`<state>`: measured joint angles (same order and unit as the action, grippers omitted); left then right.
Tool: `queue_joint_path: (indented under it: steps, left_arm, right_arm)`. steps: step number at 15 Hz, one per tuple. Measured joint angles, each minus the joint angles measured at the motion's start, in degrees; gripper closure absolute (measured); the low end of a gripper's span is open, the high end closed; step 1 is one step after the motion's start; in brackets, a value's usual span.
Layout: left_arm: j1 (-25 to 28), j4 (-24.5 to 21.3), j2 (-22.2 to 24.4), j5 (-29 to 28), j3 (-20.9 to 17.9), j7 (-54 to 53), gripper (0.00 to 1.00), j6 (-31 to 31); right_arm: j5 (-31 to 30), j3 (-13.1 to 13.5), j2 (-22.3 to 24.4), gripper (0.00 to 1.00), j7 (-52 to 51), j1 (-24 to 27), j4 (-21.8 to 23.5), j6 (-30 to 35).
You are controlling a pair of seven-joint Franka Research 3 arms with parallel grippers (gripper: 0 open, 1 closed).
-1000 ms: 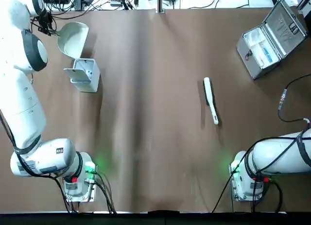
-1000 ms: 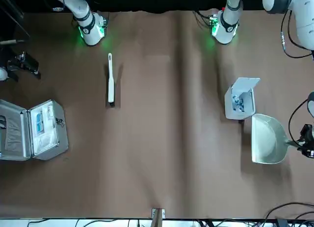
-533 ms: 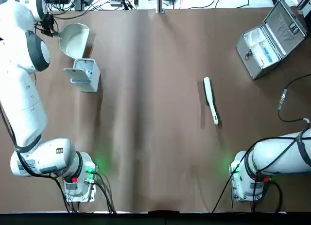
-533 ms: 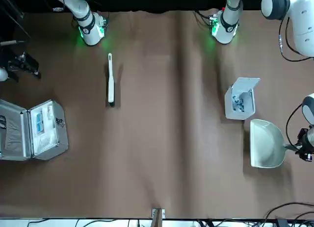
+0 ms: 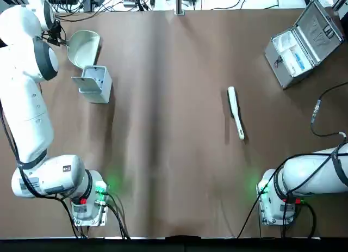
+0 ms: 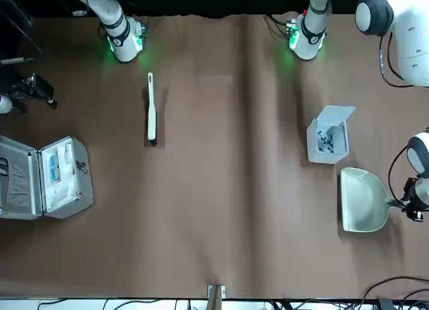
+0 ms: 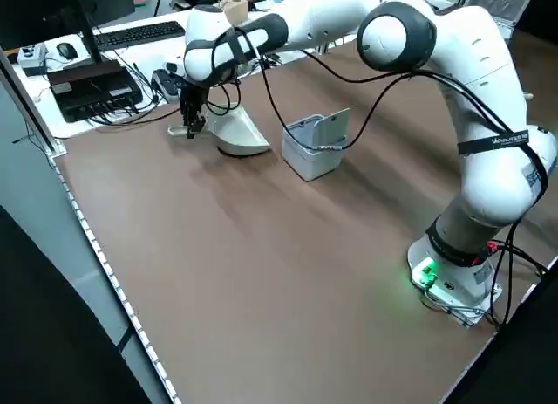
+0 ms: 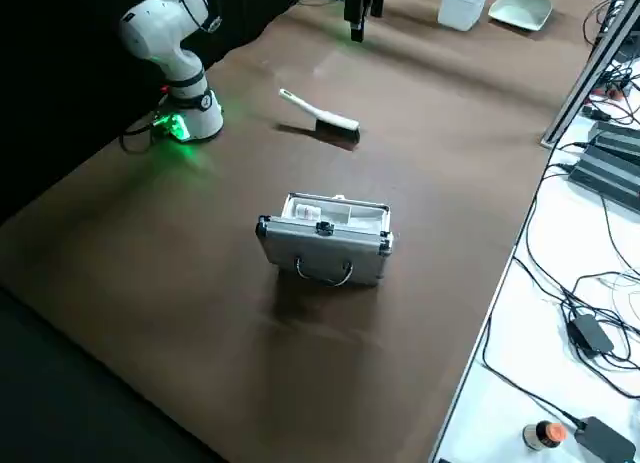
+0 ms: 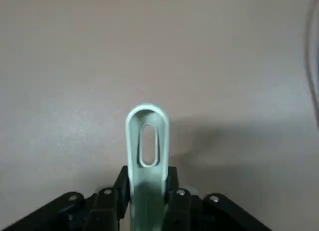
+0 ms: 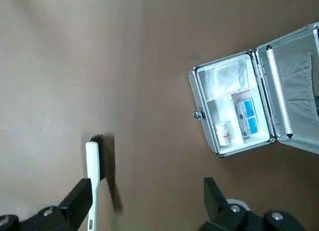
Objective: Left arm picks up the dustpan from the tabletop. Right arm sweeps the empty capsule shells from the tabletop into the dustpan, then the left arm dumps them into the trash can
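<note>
My left gripper [image 9: 146, 191] is shut on the thin handle of the off-white dustpan [image 5: 84, 45], at the table's far left corner. The dustpan [image 6: 364, 199] sits low over the tabletop [image 5: 174, 127], just beyond the trash can [image 5: 93, 83], with its mouth towards the table's middle. The pale-grey trash can [image 6: 328, 136] stands with its lid up. Bluish empty capsule shells [image 6: 324, 140] lie inside it. My right gripper [image 10: 147, 186] hangs open high above the table's right half, holding nothing.
A white brush [image 5: 235, 111] lies flat on the table's right half. An open silver case [image 5: 304, 42] stands at the far right corner. Cables and desk equipment [image 7: 96, 81] lie past the table's far edge.
The dustpan in my left gripper has sunk lower and drawn slightly away from the trash can. The right arm and the brush have not moved.
</note>
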<state>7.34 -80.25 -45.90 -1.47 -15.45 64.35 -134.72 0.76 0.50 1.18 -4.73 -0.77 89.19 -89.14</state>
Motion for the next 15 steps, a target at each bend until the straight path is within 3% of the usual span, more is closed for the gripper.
queue_joint_path:
  steps: [8, 13, 15]
  left_arm:
    - [0.1, 0.1, -1.4, 0.0, -0.1, 0.0, 0.65, -1.0]
    - [0.1, 0.4, -1.5, 0.0, -0.1, 0.0, 0.22, -1.7]
    - [0.0, 1.0, -1.4, -0.8, -0.2, 0.0, 0.19, -1.9]
  right_arm:
    - [0.0, -0.1, -0.1, 0.01, 0.0, 0.0, 0.0, 1.0]
    - [0.0, -0.1, -0.1, 0.01, 0.0, 0.0, 0.0, 1.0]
    - [0.0, 0.0, -0.1, 0.01, 0.0, 0.0, 0.0, 0.9]
